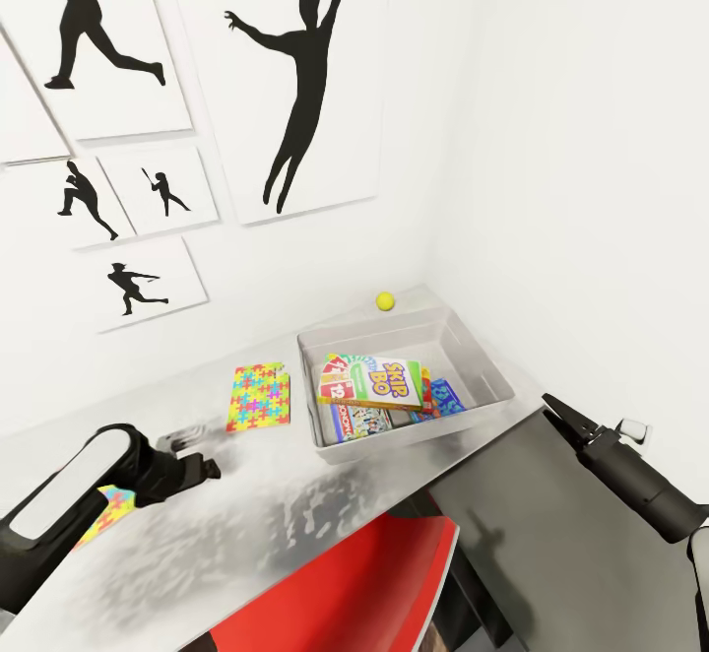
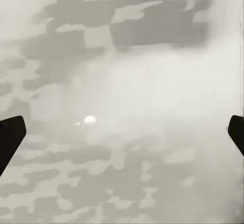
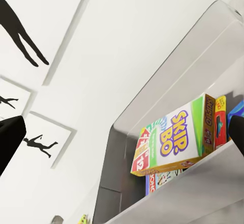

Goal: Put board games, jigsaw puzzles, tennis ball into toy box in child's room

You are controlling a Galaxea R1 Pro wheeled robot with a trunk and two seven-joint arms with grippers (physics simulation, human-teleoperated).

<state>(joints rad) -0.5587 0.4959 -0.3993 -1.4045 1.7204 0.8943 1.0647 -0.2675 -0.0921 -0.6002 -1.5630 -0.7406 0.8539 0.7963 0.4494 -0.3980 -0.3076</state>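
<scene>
At least four games already lie inside the toy box (image 1: 489, 383) at the far corner of the counter (image 1: 295, 524) — the "SKIP BO" box (image 1: 379, 383) on top, a small red one beside it, a green-edged multicolour game (image 1: 356, 422) under it, and a small blue one (image 1: 445, 398) against the wall on the robot's right. Half the job looks done.

Three toys are still out. The tennis ball (image 1: 385, 300) sits on the counter just behind the bin's far rim, near the wall. One jigsaw puzzle (image 1: 259, 397) lies flat on the counter just left of the bin, apart from it. A second jigsaw puzzle (image 1: 108, 516) shows only as a colourful corner beneath the left arm, well back from the counter's front edge.

The left end effector (image 1: 200, 461) hovers low over bare counter between the two puzzles; in the left wrist view its fingers (image 2: 11, 135) stand wide apart at either edge, holding nothing, with only mottled counter surface between them. The right end effector (image 1: 563, 413) hangs off the counter's right end just beside the bin — its wrist camera looks into the bin at the "SKIP BO" box (image 3: 173, 139), fingers (image 3: 9, 138) likewise spread wide and empty.

The nearer puzzles seem the likely next pick for the left arm.
</scene>
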